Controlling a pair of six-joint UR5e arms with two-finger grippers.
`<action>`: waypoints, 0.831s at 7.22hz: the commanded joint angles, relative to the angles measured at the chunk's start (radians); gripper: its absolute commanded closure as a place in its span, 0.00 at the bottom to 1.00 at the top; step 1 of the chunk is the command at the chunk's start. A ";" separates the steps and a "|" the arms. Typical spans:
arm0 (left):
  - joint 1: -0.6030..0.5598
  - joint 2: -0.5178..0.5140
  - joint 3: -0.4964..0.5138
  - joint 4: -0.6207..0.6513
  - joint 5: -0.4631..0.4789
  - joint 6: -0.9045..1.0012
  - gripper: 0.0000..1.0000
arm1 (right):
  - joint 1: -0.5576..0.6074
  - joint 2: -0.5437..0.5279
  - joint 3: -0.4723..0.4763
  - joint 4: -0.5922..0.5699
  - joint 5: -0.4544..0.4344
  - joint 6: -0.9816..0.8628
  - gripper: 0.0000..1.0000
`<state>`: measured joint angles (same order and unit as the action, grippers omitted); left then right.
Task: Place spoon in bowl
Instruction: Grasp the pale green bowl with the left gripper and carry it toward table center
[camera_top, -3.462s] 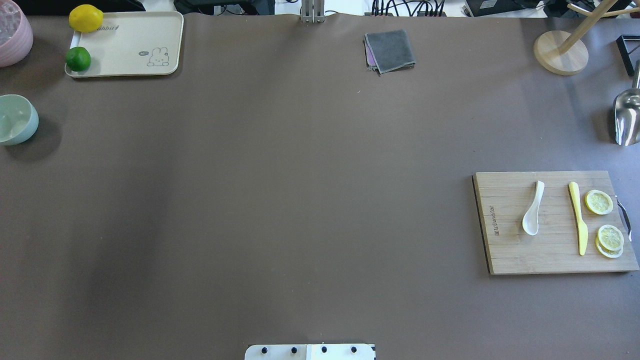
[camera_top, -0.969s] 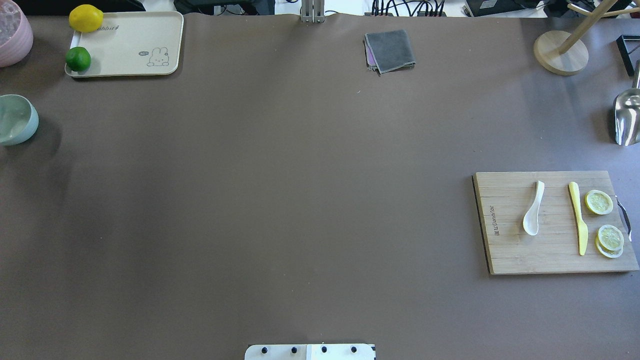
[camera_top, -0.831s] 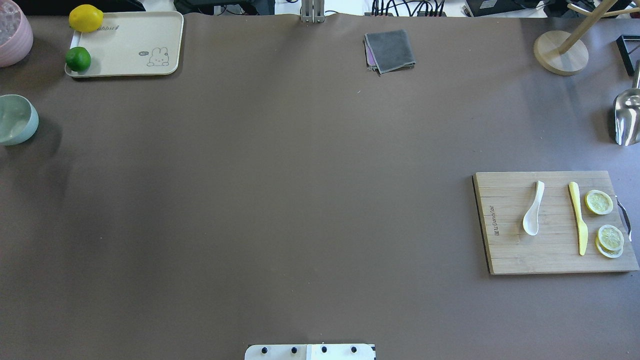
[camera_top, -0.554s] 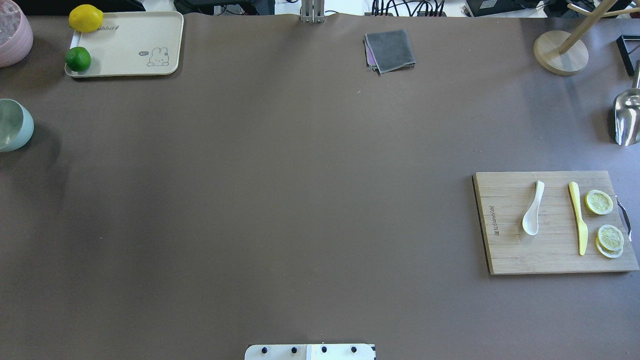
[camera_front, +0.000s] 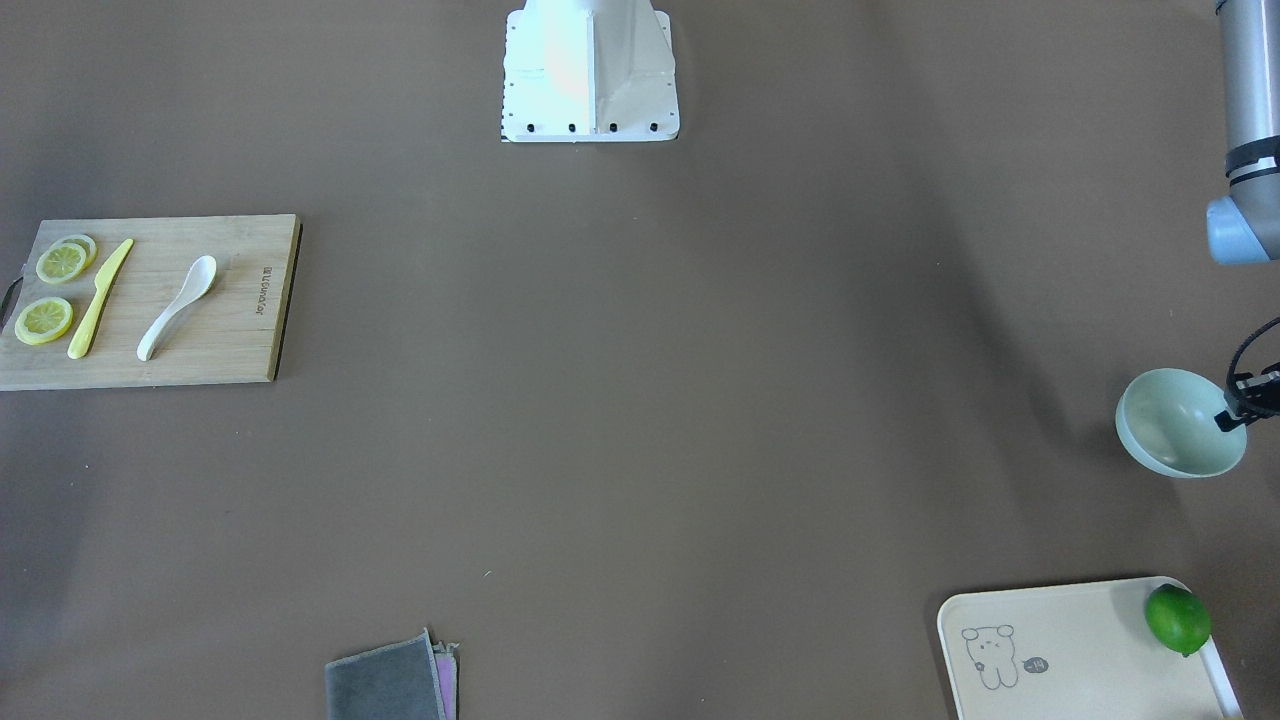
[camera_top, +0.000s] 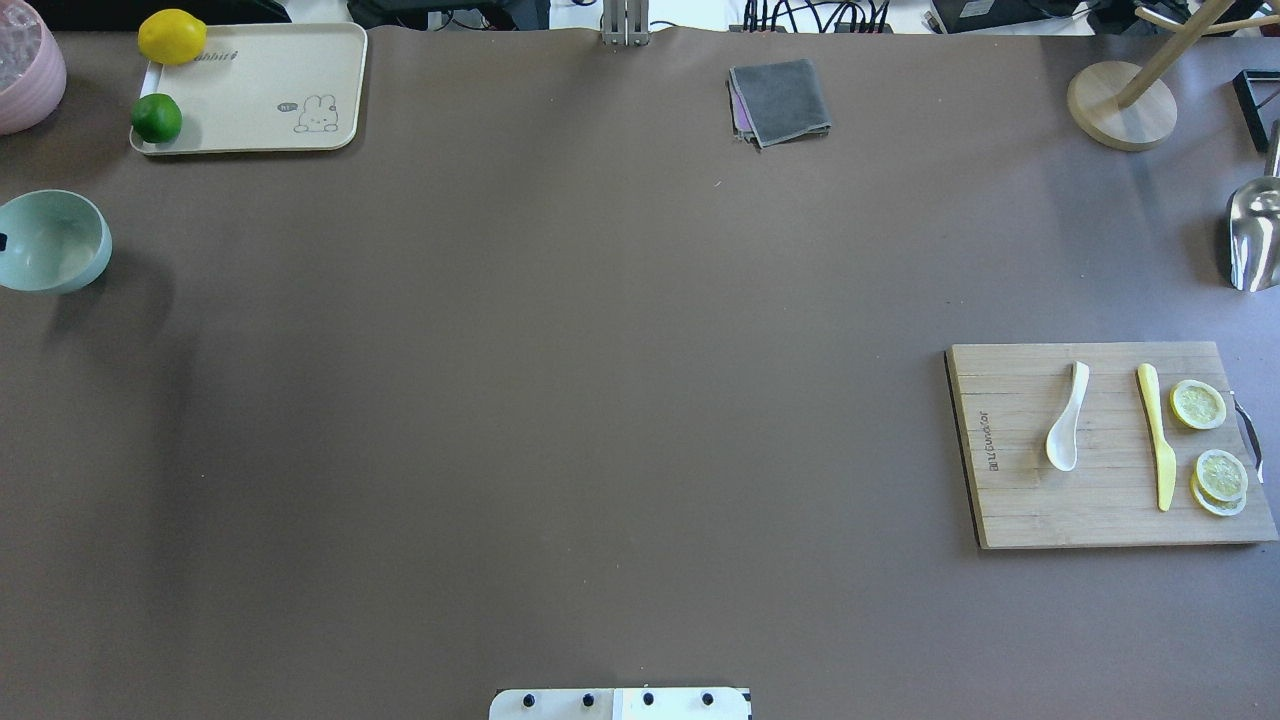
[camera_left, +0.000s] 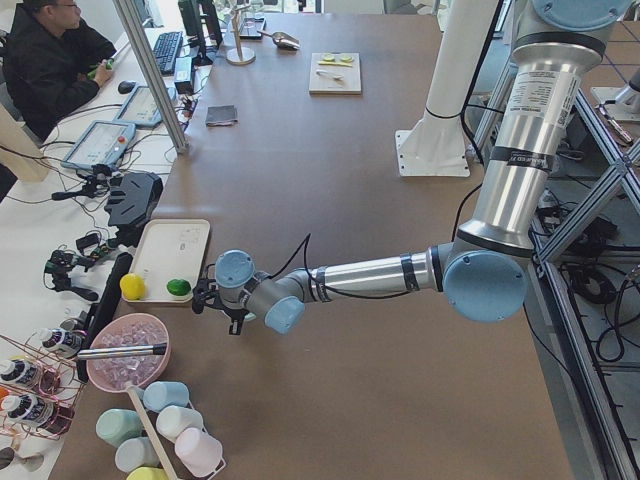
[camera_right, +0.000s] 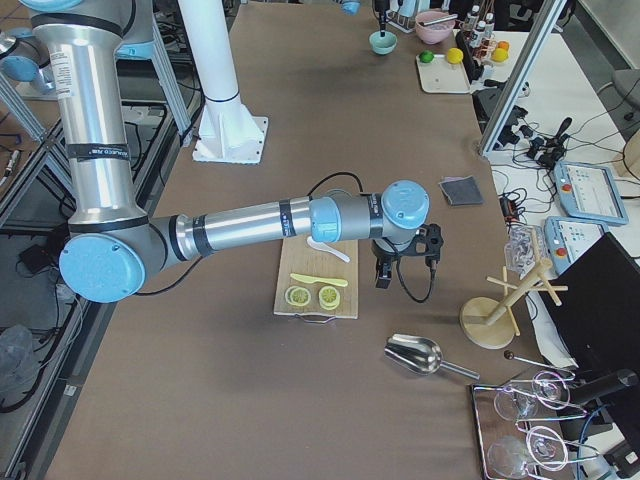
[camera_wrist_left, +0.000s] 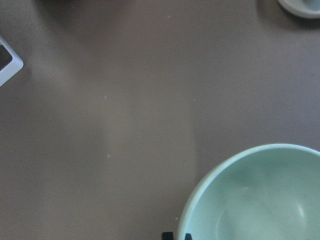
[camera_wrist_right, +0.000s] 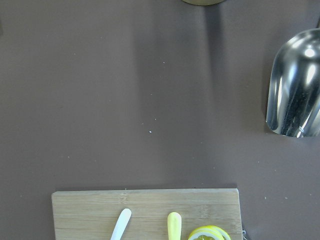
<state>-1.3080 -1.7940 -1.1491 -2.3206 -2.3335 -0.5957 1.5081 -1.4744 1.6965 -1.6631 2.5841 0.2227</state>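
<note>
Our left gripper (camera_front: 1232, 414) pinches the rim of the bowl (camera_front: 1172, 425) near the table's left end. The spoon (camera_top: 1066, 420) lies on the cutting board (camera_top: 1010, 500), beside the knife (camera_top: 1155, 440). Whether our right gripper (camera_right: 403, 262) is spread, we cannot tell

Glossy white soup spoon (camera_top: 1066, 420); plain mint-green round bowl (camera_top: 60, 245); cream rectangular tray (camera_top: 250, 90) with outlined animal drawing.

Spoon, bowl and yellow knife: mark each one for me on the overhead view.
spoon (camera_top: 1069, 412): overhead exterior view, middle of its handle.
bowl (camera_top: 52, 246): overhead exterior view, bare inside floor.
yellow knife (camera_top: 1157, 440): overhead exterior view, halfway along its length.
</note>
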 joint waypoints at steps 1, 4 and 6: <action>-0.007 -0.045 -0.136 0.045 -0.079 -0.244 1.00 | 0.001 0.003 0.009 0.000 0.015 0.006 0.00; 0.137 -0.099 -0.399 0.172 -0.032 -0.641 1.00 | 0.001 -0.020 0.087 0.002 -0.010 -0.009 0.00; 0.386 -0.183 -0.619 0.466 0.224 -0.816 1.00 | -0.018 -0.059 0.179 0.000 -0.005 0.001 0.00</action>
<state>-1.0718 -1.9161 -1.6397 -2.0359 -2.2620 -1.3015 1.5035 -1.5088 1.8214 -1.6623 2.5775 0.2208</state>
